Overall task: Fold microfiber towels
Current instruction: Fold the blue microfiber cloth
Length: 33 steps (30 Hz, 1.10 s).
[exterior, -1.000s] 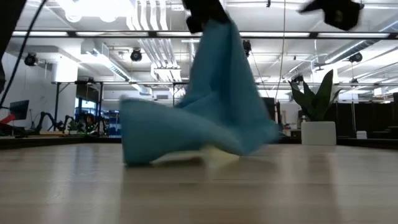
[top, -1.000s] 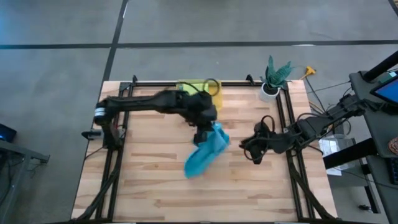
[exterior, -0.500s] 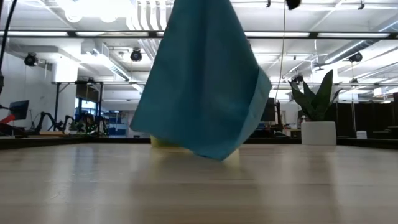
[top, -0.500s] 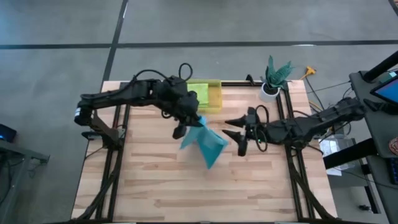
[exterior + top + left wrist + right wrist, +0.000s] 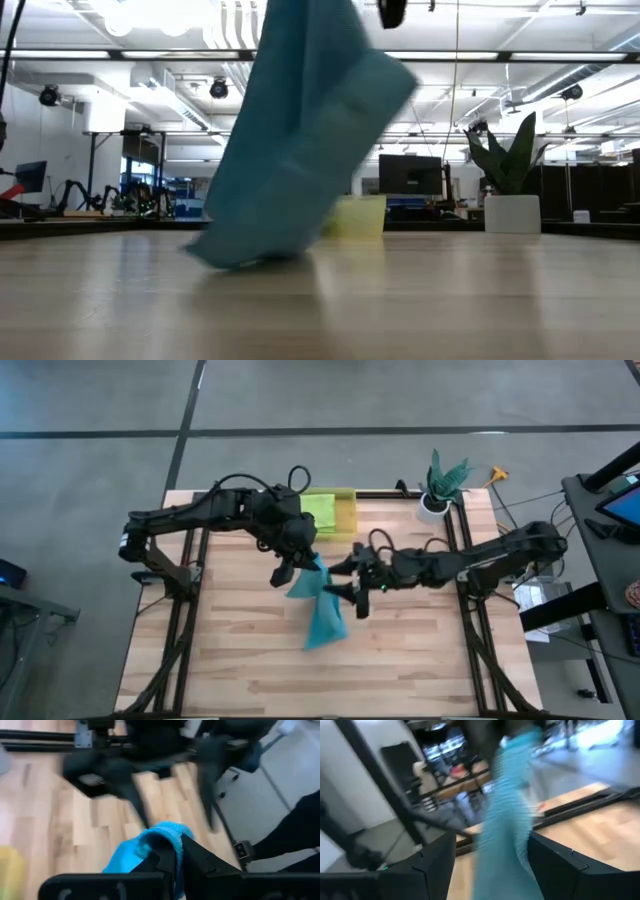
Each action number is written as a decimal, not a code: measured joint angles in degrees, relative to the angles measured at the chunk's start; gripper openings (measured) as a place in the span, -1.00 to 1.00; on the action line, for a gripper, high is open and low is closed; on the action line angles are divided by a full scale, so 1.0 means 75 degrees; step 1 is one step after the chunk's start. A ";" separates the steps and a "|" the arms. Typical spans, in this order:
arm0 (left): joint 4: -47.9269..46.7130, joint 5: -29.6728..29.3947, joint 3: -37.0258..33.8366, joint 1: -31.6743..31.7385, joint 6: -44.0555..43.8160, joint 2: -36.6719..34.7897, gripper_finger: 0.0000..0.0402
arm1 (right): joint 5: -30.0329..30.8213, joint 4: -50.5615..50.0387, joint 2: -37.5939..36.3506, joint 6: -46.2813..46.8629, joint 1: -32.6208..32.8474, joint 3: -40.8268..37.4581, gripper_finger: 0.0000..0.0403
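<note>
A teal towel (image 5: 322, 610) hangs from my left gripper (image 5: 297, 567), which is shut on it above the table's middle. In the low view the teal towel (image 5: 300, 140) hangs in folds and its lower end (image 5: 225, 255) reaches the tabletop. My right gripper (image 5: 341, 580) is open just right of the towel. In the right wrist view the towel (image 5: 507, 815) stands between its two fingers (image 5: 432, 867); I cannot tell whether they touch it. A lime green towel (image 5: 318, 510) lies in the yellow bin (image 5: 346, 518). The other towels are out of view. My left gripper pinches the teal towel's top bunched part (image 5: 167, 832) between its two fingers. The fingers come from above, slanting down. The towel hangs slack below them, toward the table's near edge.
The yellow bin stands at the far edge, behind the towel, and also shows in the low view (image 5: 355, 215). A potted plant (image 5: 440, 485) stands at the far right corner. Bare wood lies toward the near edge (image 5: 250, 670).
My left gripper has gone up and a little to the left with the towel, whose lower part left the table and then swung toward the near edge. My right gripper has gone left, toward the towel, and stands at it now.
</note>
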 joint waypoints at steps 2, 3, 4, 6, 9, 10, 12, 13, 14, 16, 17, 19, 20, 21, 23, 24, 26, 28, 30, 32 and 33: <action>-0.0069 -0.0146 0.0000 0.0003 0.0104 -0.0006 -1.00 | -0.0149 -0.0114 0.0277 0.0161 0.0040 0.0154 0.14; -0.0065 -0.0145 0.0000 0.0003 0.0132 -0.0010 -1.00 | -0.0155 -0.0190 0.0456 0.0166 0.0051 0.0251 0.15; -0.0061 -0.0152 0.0000 0.0003 0.0144 -0.0016 -1.00 | -0.0153 -0.0235 0.0607 0.0172 0.0052 0.0333 0.15; -0.0068 -0.0149 0.0000 0.0003 0.0172 -0.0020 -1.00 | -0.0144 -0.0515 0.0886 0.0181 0.0038 0.0526 0.14; -0.0033 -0.0134 0.0003 0.0003 0.0220 -0.0047 -1.00 | -0.0147 -0.0866 0.1224 0.0276 -0.0045 0.0905 0.11; -0.0035 -0.0131 0.0003 0.0003 0.0251 -0.0064 -1.00 | -0.0147 -0.1065 0.1323 0.0378 -0.0061 0.1050 0.09; -0.0032 -0.0134 0.0006 0.0003 0.0257 -0.0119 -1.00 | -0.0153 -0.1445 0.1451 0.0532 -0.0101 0.1353 0.05; -0.0032 -0.0132 0.0006 0.0003 0.0256 -0.0151 -1.00 | -0.0150 -0.1721 0.1476 0.0545 -0.0105 0.1468 0.03; -0.0029 -0.0132 0.0006 0.0003 0.0256 -0.0190 -1.00 | -0.0150 -0.1929 0.1505 0.0511 -0.0120 0.1593 -0.01; -0.0029 -0.0131 0.0007 0.0003 0.0252 -0.0262 -1.00 | -0.0143 -0.2306 0.1511 0.0278 -0.0151 0.1818 -0.09; -0.0033 -0.0132 0.0009 0.0003 0.0251 -0.0305 -1.00 | -0.0128 -0.2580 0.1461 0.0122 -0.0157 0.1904 -0.14; -0.0035 -0.0140 0.0009 0.0003 0.0248 -0.0382 -1.00 | 0.0085 -0.3055 0.1386 -0.0156 -0.0167 0.2155 -0.26; -0.0043 -0.0151 0.0009 0.0005 0.0248 -0.0431 -1.00 | 0.0225 -0.3379 0.1326 -0.0313 -0.0167 0.2287 -0.33; -0.0044 -0.0161 0.0009 0.0009 0.0248 -0.0464 -1.00 | 0.0347 -0.3738 0.1261 -0.0475 -0.0167 0.2429 -0.40; -0.0061 -0.0207 0.0009 0.0017 0.0248 -0.0534 -1.00 | 0.0474 -0.4241 0.1188 -0.0811 -0.0170 0.2737 -0.55; -0.0097 -0.0292 0.0009 0.0017 0.0248 -0.0555 -1.00 | 0.0486 -0.4524 0.1155 -0.0968 -0.0170 0.2872 -0.62; -0.0098 -0.0484 0.0009 0.0020 0.0247 -0.0587 -1.00 | 0.0494 -0.4850 0.1141 -0.1243 -0.0170 0.3073 -0.77; -0.0102 -0.0676 0.0009 0.0020 0.0245 -0.0609 -1.00 | 0.0480 -0.5107 0.1141 -0.1400 -0.0170 0.3190 -0.89; -0.0098 -0.0900 0.0017 0.0020 0.0234 -0.0620 -1.00 | 0.0477 -0.5338 0.1141 -0.1429 -0.0170 0.3275 -0.93; -0.0096 -0.1194 0.0026 0.0020 0.0104 -0.0624 -0.99 | 0.0480 -0.5585 0.1129 -0.1431 -0.0170 0.3293 -0.94; -0.0100 -0.1282 0.0027 0.0020 0.0082 -0.0624 -0.99 | 0.0483 -0.5718 0.1129 -0.1434 -0.0170 0.3293 -0.95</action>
